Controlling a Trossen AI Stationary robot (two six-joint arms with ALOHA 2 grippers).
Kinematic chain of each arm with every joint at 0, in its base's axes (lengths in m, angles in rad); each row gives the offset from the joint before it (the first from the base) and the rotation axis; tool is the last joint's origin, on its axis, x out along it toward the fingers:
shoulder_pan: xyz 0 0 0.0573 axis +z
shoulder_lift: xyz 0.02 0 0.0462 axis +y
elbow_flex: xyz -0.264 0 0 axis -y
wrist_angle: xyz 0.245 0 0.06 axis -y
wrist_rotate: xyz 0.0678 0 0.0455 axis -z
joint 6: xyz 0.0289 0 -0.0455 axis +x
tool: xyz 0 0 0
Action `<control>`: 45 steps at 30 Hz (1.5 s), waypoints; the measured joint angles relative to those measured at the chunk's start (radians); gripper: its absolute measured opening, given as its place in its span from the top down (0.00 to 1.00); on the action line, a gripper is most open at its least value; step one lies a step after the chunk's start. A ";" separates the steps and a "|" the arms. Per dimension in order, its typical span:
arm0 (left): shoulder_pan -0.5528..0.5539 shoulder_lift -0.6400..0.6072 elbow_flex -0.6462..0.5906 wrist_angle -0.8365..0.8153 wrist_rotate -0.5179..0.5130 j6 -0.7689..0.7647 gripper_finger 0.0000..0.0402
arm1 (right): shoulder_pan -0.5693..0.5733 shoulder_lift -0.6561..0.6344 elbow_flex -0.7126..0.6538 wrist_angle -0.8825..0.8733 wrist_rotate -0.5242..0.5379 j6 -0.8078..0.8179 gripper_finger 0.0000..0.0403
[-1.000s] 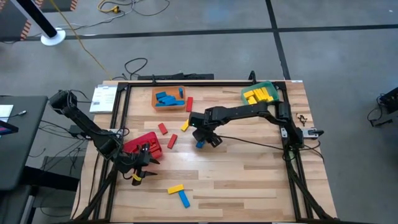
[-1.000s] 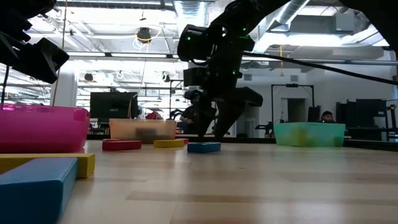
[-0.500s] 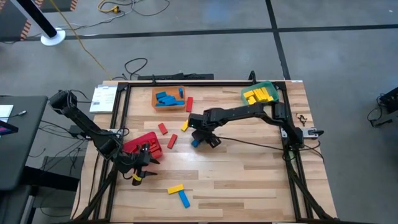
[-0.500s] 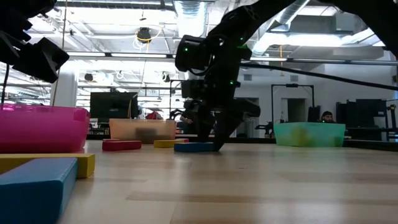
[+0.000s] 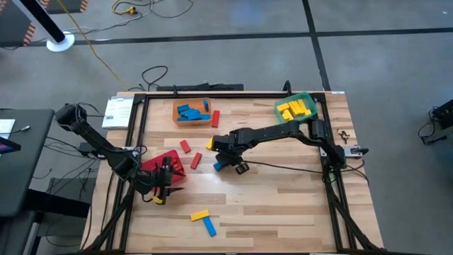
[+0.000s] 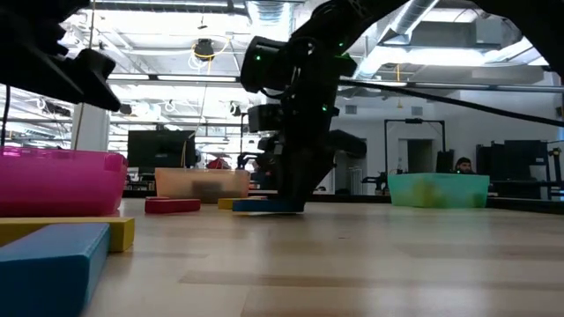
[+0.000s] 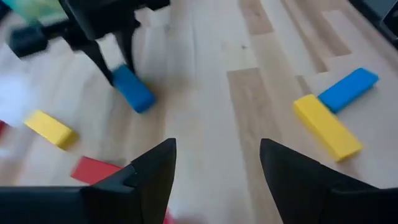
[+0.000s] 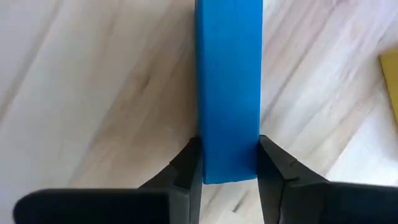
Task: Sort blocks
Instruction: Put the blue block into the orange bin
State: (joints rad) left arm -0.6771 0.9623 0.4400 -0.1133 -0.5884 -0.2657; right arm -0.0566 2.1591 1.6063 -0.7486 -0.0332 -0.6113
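Observation:
My right gripper stands near the table's middle, pointing down, shut on a blue block that lies flat on the wood. My left gripper hovers open by the red bin at the left and holds nothing. Loose blocks lie flat on the table. There is a yellow one and a blue one near the front. Two red ones and a yellow one lie left of my right gripper. Another red one lies by the orange bin. My right gripper pinches the blue block's two long sides between its two fingers, close to one end of the block. The fingers come from above, pointing steeply down, and lie across the block. The block lies flat on the table.
An orange bin with blue blocks stands at the far edge. A green bin with yellow blocks stands at the far right. A black frame runs along the table's edges. Bare wood lies to the right and in front of my right gripper.
My right gripper has sunk onto the blue block, drifted a little toward the table's front edge and shut on the block's sides. The block has slid slightly left along the table. My left gripper has rolled a little about its wrist, moving a little toward the far edge and staying open.

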 joint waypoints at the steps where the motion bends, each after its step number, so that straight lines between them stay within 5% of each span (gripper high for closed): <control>1: 0.006 0.000 0.000 0.004 -0.010 0.030 0.43 | 0.000 0.001 0.010 -0.007 -0.007 0.017 0.72; 16: 0.112 0.000 0.000 0.181 -0.164 0.753 0.43 | -0.017 -0.013 0.242 -0.037 -0.255 0.219 0.67; 33: 0.268 0.099 0.037 0.249 0.037 0.877 0.44 | 0.019 -0.013 0.285 0.024 -0.336 0.239 0.67; 45: 0.289 0.216 0.112 0.241 0.032 0.941 0.75 | 0.019 -0.014 0.285 0.021 -0.336 0.248 0.67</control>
State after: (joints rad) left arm -0.3879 1.1786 0.5521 0.1281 -0.5560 0.6751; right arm -0.0380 2.1452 1.8915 -0.7275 -0.3688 -0.3631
